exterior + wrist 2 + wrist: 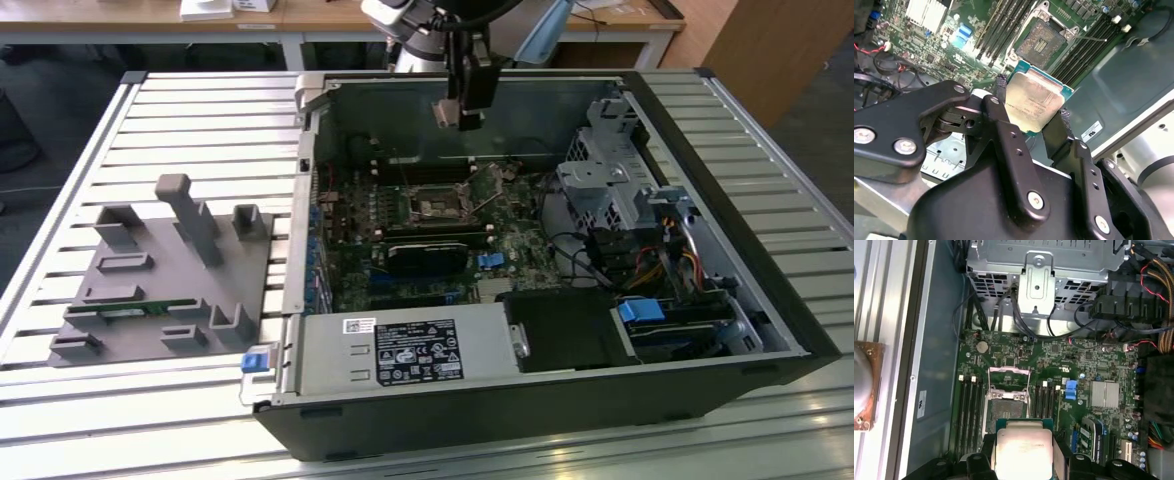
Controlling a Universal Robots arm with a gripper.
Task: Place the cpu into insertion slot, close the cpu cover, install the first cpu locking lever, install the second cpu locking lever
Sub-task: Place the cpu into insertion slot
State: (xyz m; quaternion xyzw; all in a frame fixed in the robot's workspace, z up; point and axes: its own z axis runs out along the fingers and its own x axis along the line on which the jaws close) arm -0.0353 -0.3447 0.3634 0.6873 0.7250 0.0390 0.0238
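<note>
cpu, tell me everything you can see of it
The cpu is a flat square chip, dull silver-grey metal top, teal-green edge. The end effector grips it between black fingers on two opposite sides. It hangs above the motherboard, apart from the open insertion slot.

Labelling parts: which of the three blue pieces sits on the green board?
The blue connector beside the black block; the blue tab is at the case's corner, the blue clip on a drive.
</note>
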